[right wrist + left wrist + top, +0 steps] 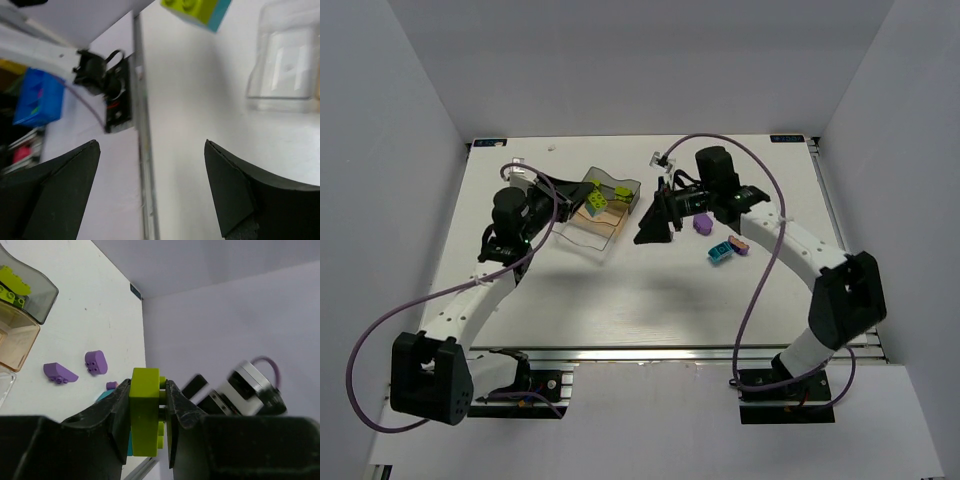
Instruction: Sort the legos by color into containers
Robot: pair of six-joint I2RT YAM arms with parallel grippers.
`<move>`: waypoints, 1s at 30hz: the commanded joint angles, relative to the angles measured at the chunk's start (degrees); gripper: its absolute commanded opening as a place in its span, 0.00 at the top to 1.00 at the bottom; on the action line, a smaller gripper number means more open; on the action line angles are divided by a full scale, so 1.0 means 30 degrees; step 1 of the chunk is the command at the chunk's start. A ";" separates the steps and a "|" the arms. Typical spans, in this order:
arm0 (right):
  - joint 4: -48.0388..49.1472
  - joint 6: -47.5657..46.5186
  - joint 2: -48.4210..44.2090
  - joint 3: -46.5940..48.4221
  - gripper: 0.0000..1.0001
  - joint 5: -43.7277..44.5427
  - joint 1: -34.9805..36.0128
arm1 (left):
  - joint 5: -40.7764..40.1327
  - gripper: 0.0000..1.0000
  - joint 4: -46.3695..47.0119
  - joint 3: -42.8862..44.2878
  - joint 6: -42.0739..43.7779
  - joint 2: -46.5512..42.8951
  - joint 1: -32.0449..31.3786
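Now the left gripper [146, 385] is closed firmly on a small lime green plastic brick with studs [144, 415], which stands upright between its two black fingers. This gripper is to the left of the trays. The smoky grey transparent tray [42, 300] is the far one and holds other lime green bricks [12, 282]. The orange-tinted transparent tray [20, 347] touches its near side. The right gripper [151, 145] is just right of the trays, with its fingers wide apart and nothing between them. A purple rounded brick [96, 362] and a purple sloped brick [60, 372] lie loose on the white table [620, 300], to the right of the trays. A cyan brick [720, 252] lies near them.
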 commanded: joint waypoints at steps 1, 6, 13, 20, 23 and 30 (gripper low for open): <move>0.3208 0.0614 -0.2655 -0.0630 0.11 0.6534 0.0935 | -0.2936 1.00 0.0565 -0.0219 -0.2549 0.0025 -0.0609; 0.6781 -0.1143 -0.4645 -0.3439 0.11 1.1753 0.2634 | -0.5399 1.00 0.0013 0.0598 -0.4366 0.0435 -0.1750; 1.3903 -0.3843 -0.5793 -0.8306 0.11 1.4248 0.3750 | -0.7212 1.00 -0.2039 0.2647 -0.7150 0.1256 -0.3187; 1.6277 -0.2468 -0.5324 -0.8249 0.10 1.7584 0.3867 | -0.9353 1.00 -0.2394 0.2273 -0.9525 0.0524 -0.4710; 1.7509 -0.1385 -0.5236 -0.8250 0.11 1.7825 0.3868 | -0.9912 1.00 -0.1927 0.1775 -1.0053 0.0319 -0.5326; 1.7569 0.0053 -0.4359 -0.7343 0.11 1.7326 0.3897 | -1.0382 1.00 -0.0753 0.1626 -1.0697 0.0699 -0.6293</move>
